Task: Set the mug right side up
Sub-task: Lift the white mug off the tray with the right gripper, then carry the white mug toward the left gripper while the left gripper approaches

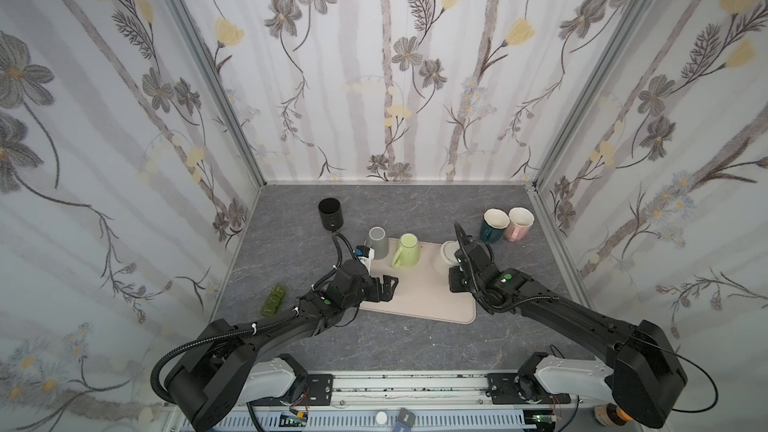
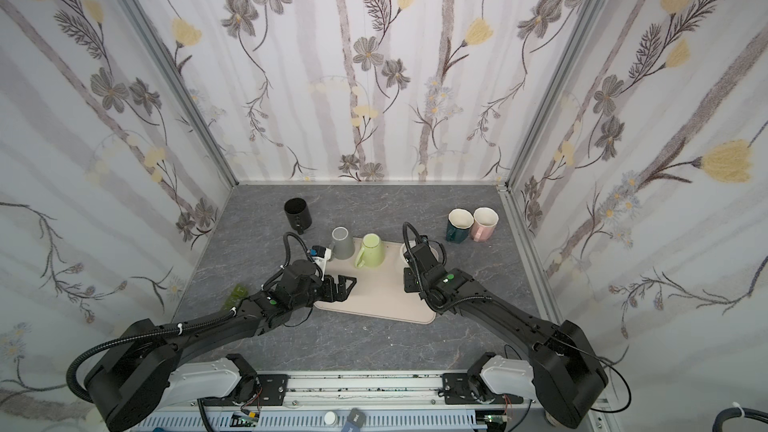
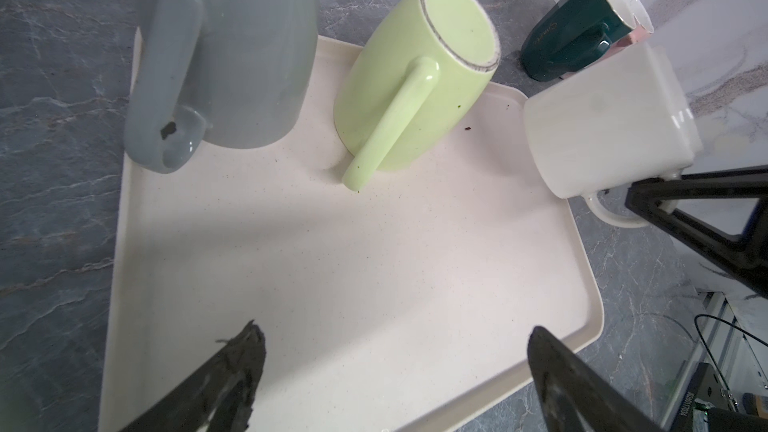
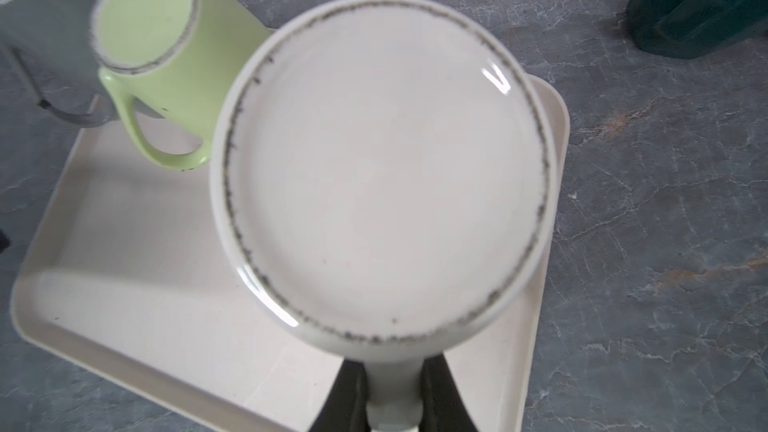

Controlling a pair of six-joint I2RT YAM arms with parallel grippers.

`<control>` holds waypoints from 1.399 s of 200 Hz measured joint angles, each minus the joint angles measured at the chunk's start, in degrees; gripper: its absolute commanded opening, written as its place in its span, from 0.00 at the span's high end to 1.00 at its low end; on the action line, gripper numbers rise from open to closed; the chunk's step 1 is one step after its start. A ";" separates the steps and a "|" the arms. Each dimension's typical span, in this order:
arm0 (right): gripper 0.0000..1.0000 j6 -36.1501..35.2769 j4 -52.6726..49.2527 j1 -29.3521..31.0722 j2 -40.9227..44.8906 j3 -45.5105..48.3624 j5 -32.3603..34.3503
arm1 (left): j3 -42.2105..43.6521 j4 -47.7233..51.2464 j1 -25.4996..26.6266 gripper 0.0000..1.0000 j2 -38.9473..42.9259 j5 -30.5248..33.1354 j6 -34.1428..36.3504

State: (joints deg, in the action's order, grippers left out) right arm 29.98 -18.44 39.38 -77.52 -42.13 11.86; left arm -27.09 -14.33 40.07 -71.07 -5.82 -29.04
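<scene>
Left gripper (image 1: 388, 285): jaws stood wide, empty, above left edge of tray (image 1: 436, 305)
White mug (image 4: 386, 184): was at far right corner of tray, long axis tilted, base up, mouth downward
Right gripper (image 4: 392, 398): narrow, clamped that mug's handle

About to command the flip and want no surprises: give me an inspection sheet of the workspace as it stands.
Surface: grey marbled table, with a beige tray in the middle.
Job's things: white mug bottom up and tilted at the tray's right end; green mug and grey mug bottom up at the tray's far edge.
Clutter: black cup, teal mug and pink mug upright off the tray; green blocks by the left arm.
Pincers: right pincer shut on the white mug's handle; left pincer open above the tray, holding nothing.
Cables: left wrist cable loop close to the grey mug; contact cannot be told.
Surroundings: floral walls on three sides.
</scene>
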 measured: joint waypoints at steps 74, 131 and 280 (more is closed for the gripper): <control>0.93 2.12 2.32 -0.07 13.86 2.60 -7.32 | 0.09 -0.39 0.00 0.00 -0.15 -1.53 -1.16; 0.97 5.68 6.58 -0.07 19.78 4.17 -11.69 | 0.55 -0.50 0.00 0.00 1.86 -1.97 -2.38; 1.00 10.10 21.42 -0.07 20.39 9.29 -13.64 | -4.70 -7.98 0.39 0.00 4.17 -6.86 -8.13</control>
State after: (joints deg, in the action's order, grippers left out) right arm 40.07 2.98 39.31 -57.12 -32.84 -1.78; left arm -31.79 -22.31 40.47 -66.89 -12.69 -37.17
